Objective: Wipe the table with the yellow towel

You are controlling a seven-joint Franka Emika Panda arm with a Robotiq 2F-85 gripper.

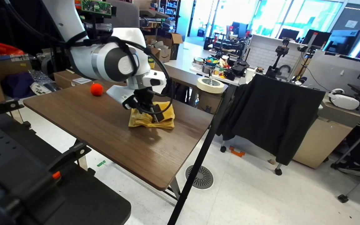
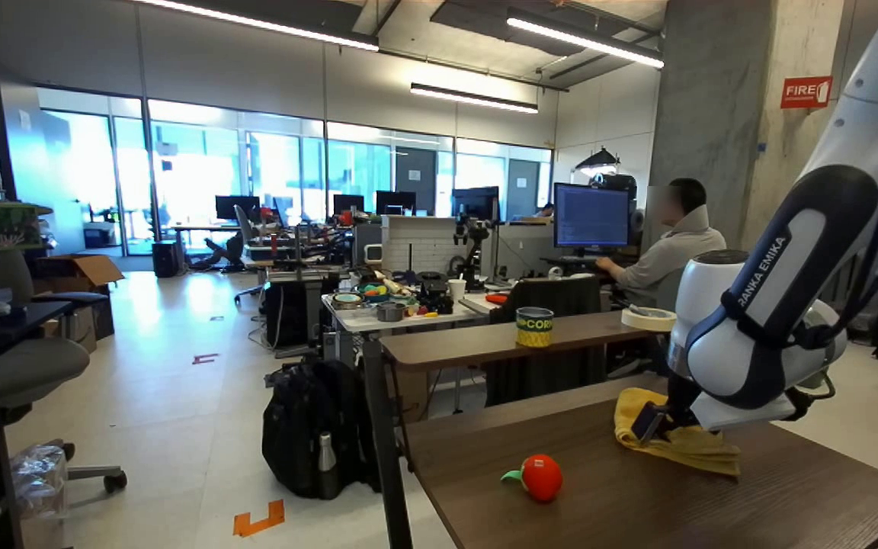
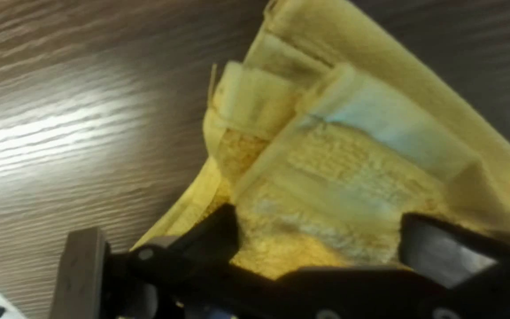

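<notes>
The brown table [image 1: 114, 128] bears a loosely folded yellow towel [image 3: 339, 168] under the end effector [image 3: 319, 226], jaws apart.

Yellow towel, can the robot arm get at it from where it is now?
Most likely yes: the claw stands open right over the yellow towel, and nothing visible lies between them. Whether they touch, I can't tell.

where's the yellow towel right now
In both exterior views, the yellow towel lies folded on the brown table, to the right of the round orange-red object and beneath the open claw.
</notes>
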